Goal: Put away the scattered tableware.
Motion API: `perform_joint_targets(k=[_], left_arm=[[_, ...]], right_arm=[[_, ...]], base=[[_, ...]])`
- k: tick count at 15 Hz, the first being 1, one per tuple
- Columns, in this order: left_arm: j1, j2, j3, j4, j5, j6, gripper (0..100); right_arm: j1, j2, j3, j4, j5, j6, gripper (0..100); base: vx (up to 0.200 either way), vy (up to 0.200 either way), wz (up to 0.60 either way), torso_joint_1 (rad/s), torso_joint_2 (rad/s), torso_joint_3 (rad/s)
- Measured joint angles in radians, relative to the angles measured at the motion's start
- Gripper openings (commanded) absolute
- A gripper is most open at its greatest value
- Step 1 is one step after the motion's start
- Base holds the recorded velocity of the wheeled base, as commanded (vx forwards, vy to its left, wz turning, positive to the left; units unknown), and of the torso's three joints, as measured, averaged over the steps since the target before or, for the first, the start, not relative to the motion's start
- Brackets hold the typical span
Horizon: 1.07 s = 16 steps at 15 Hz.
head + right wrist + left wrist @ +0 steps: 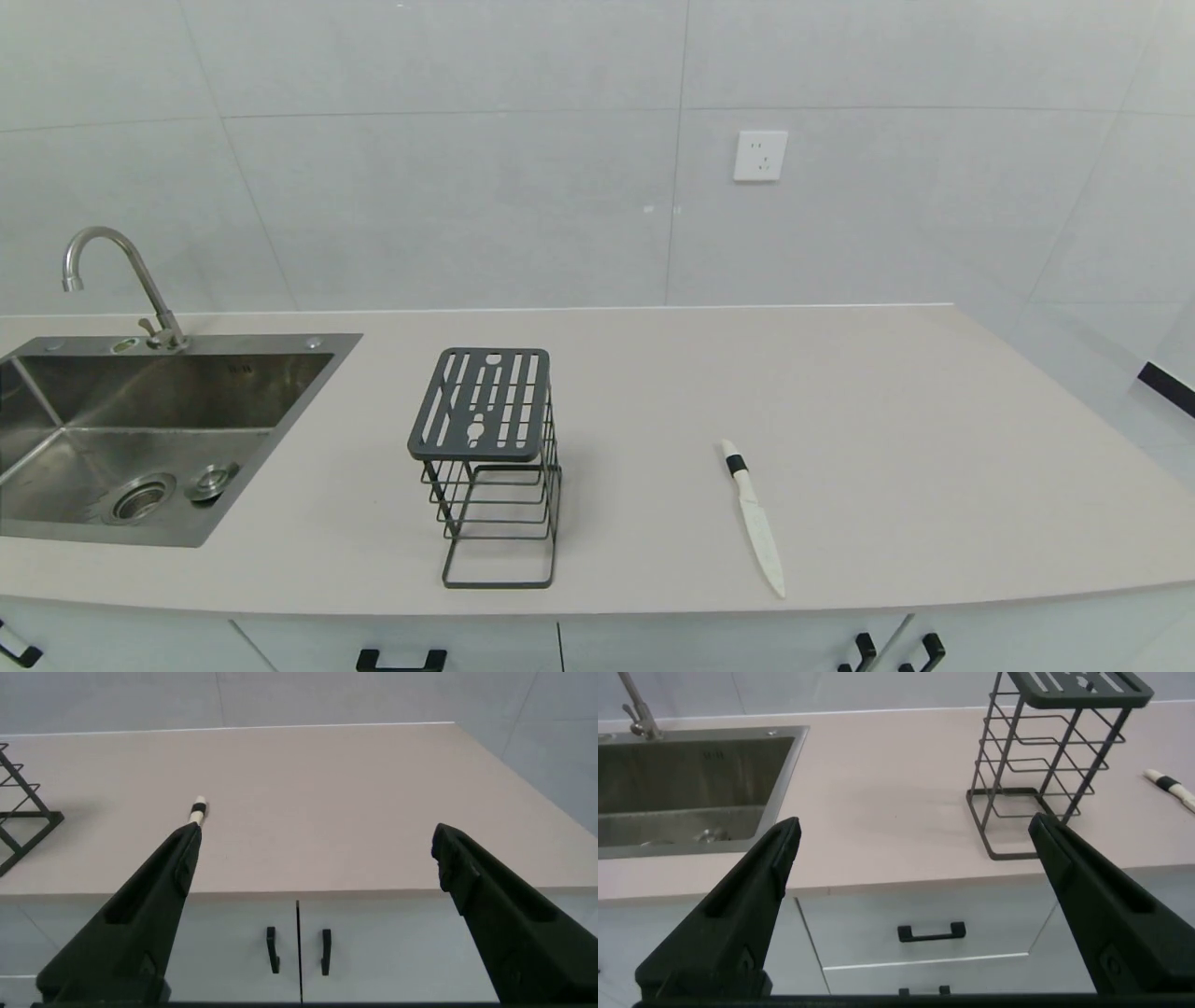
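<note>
R gripper (316, 831) spread wide, L gripper (913, 826) too; knife (752, 513) ahead of R, not touching.

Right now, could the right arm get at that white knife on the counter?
Probably yes. The knife lies alone near the front edge of the counter, well apart from the rack, and the right pincer is open in front of that edge with nothing between.
</note>
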<state>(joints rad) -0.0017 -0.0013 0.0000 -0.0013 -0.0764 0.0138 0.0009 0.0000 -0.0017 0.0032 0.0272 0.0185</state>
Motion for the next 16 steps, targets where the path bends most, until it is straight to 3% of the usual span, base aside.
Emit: perform_joint_targets(k=[8,16], left_arm=[[0.0,0.0,0.0,0.0,-0.001,0.002,100],[0.001,0.0,0.0,-0.001,0.003,0.004,100]], right_arm=[[0.0,0.0,0.0,0.0,0.0,0.0,100],[0.001,0.0,0.0,-0.001,0.0,-0.011,100]], base=[[0.0,0.0,0.0,0.31,-0.07,0.235],[0.0,0.0,0.0,0.027,-0.01,0.016]])
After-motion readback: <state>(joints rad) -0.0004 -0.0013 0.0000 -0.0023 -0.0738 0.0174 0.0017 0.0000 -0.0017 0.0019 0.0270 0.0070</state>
